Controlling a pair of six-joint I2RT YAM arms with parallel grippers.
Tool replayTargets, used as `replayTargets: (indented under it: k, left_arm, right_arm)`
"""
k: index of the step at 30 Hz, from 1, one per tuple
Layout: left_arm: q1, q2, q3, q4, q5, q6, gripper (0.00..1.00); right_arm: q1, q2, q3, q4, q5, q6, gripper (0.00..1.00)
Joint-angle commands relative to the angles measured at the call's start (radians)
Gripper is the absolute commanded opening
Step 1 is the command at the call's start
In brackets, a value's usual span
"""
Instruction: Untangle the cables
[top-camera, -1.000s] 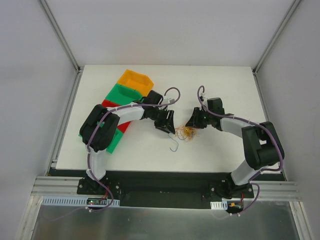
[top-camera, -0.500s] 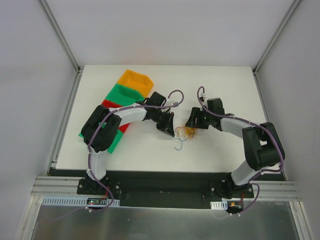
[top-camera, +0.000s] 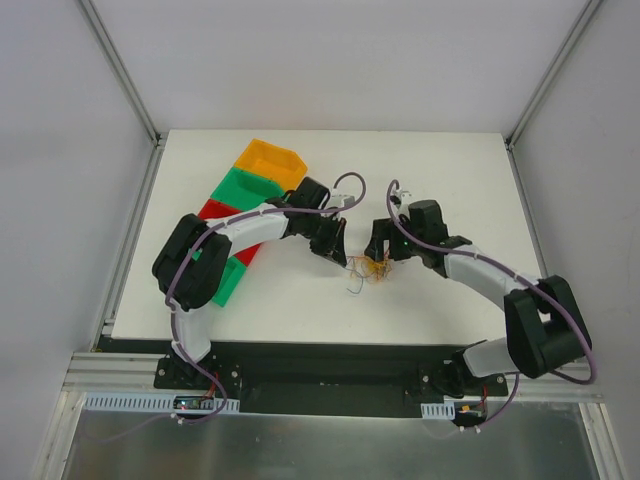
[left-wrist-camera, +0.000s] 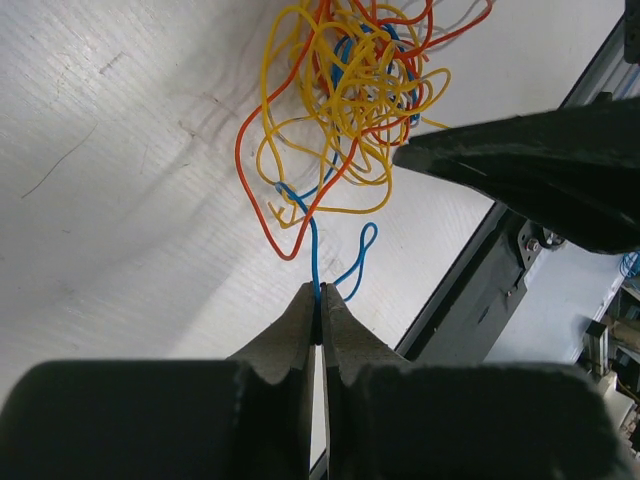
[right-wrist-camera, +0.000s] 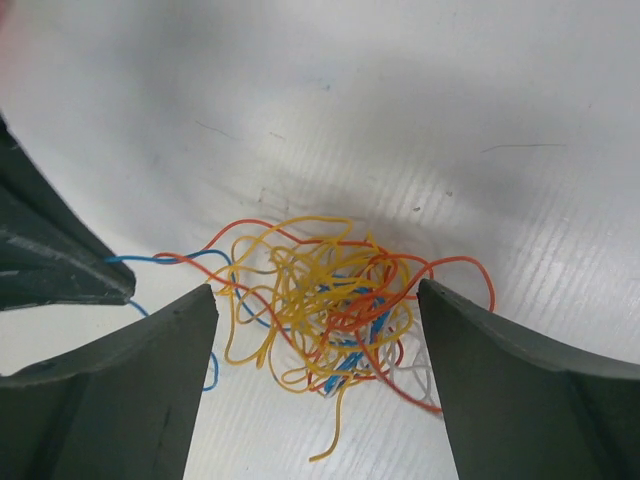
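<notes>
The cables (top-camera: 375, 268) are a small clump of thin yellow, orange-red, blue and white wires lying on the white table (top-camera: 450, 180). In the left wrist view the clump (left-wrist-camera: 345, 90) lies just beyond my left gripper (left-wrist-camera: 320, 290). That gripper is shut on a blue wire (left-wrist-camera: 313, 250) that runs out of the clump. In the top view my left gripper (top-camera: 343, 258) sits at the clump's left edge. My right gripper (right-wrist-camera: 315, 290) stands open, its fingers straddling the clump (right-wrist-camera: 330, 310) from above. From the top camera the right gripper (top-camera: 380, 250) is over the clump's far side.
Orange (top-camera: 270, 160), green (top-camera: 250, 187) and red (top-camera: 212, 209) bins stand in a row at the back left, and another green bin (top-camera: 226, 282) lies under the left arm. The table's front edge (top-camera: 330, 342) runs just ahead of the arm bases.
My left gripper has closed on the blue wire. My right gripper has opened wide over the clump, and its elbow has swung right.
</notes>
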Motion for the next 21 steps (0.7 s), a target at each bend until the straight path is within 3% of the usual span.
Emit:
replayTargets:
  k: [1,6,10,14,20,21]
  left_arm:
    - [-0.008,-0.057,0.035,-0.014,-0.004,0.038,0.00]
    - [-0.008,-0.074,0.038,-0.021,-0.006,0.054,0.00]
    - [-0.008,-0.108,0.041,-0.024,-0.021,0.072,0.00]
    - [-0.008,-0.186,0.028,-0.024,-0.075,0.107,0.00]
    - [-0.011,-0.376,-0.011,-0.016,-0.259,0.199,0.00]
    - [-0.011,-0.411,-0.021,-0.011,-0.297,0.216,0.00]
  right_arm:
    - [0.026,-0.104,-0.050,0.079,0.024,-0.053,0.86]
    - [0.043,0.020,0.045,-0.041,0.085,-0.056,0.86]
    - [0.087,0.129,0.141,-0.168,0.177,-0.088,0.78]
    - [0.117,0.149,0.158,-0.190,0.300,-0.089,0.69]
    - [0.117,0.106,0.131,-0.187,0.438,-0.073,0.44]
    - [0.117,0.100,0.128,-0.187,0.460,-0.070,0.35]
